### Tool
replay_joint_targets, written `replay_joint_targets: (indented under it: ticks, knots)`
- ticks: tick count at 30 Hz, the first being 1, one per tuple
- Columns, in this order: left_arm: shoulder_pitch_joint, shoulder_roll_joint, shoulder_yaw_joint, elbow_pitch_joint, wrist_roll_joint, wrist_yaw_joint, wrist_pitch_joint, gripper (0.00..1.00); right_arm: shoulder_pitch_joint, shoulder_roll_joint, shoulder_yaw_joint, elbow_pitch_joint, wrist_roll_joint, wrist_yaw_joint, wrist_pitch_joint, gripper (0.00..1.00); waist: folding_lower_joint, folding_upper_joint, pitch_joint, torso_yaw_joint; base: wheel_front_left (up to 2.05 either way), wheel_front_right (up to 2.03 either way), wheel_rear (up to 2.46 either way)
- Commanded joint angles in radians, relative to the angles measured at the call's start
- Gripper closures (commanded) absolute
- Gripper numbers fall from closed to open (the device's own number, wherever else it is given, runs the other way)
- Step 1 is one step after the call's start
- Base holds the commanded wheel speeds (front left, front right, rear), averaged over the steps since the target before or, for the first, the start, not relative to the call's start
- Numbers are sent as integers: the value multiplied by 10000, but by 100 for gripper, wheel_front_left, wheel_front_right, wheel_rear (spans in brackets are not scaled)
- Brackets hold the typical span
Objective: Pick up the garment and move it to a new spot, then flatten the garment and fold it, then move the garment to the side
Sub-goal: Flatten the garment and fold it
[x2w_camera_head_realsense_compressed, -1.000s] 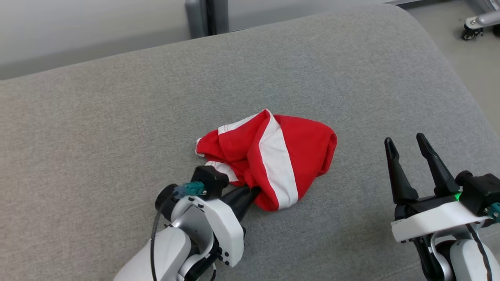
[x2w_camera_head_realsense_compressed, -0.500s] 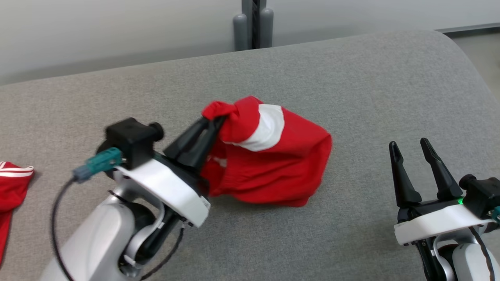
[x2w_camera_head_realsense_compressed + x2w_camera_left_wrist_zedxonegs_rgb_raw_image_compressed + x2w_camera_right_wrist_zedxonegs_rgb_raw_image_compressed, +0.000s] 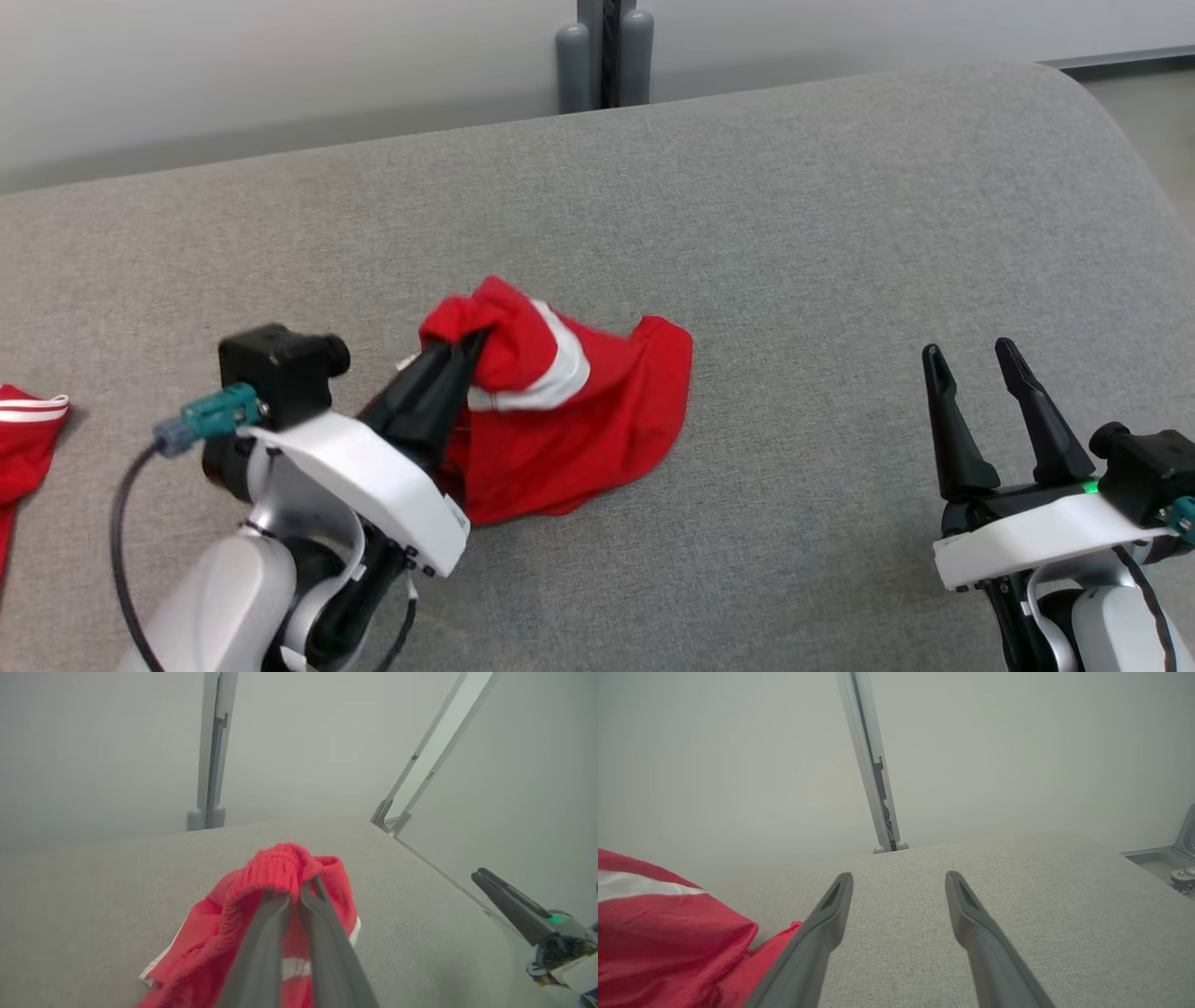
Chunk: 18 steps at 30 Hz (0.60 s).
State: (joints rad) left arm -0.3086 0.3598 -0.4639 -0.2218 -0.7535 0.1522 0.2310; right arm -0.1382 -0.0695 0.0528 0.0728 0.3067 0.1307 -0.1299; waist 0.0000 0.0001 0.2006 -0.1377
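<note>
Head view: the left end effector (image 3: 470,342) is pinched tight on a bunched top bit of the red and white garment (image 3: 579,420). The rest of the cloth hangs down from that end effector and touches the soft grey cushion (image 3: 794,233). I think the garment is being carried to a new spot. To do this well, hold the pinch tight and lift higher, so the cloth does not drag and crumple. The right end effector (image 3: 968,351) has its fingers spread and holds nothing, well apart from the garment. Another red cloth (image 3: 23,439) lies off to the left end effector's left.

Left wrist view: the two fingers meet on a thick red fold right at their tips.

Right wrist view: the fingers stand wide apart, with the garment near, to their left.

The garment sits in no box or basket; it lies right on the cushion.
</note>
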Motion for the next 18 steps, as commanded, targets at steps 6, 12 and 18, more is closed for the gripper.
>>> replay_joint_targets:
  ticks: [6, 12, 18]
  knots:
    - [675, -481, 236, 1958, -711, 45, -458, 100, -167, 17, 61, 104, 114, 3, -92, 0, 0, -1, 285, -157, 0, 0, 0]
    - [1072, -661, 720, 3096, -1005, 94, -1143, 100, -162, 19, 17, 209, 122, 1, -132, 0, 0, -1, 394, -31, 0, 0, 0]
    - [1308, -703, 942, 3296, -935, 1, -1875, 0, -242, -18, -2, 194, 75, 3, -97, 0, 0, -1, 320, 229, 0, 0, 0]
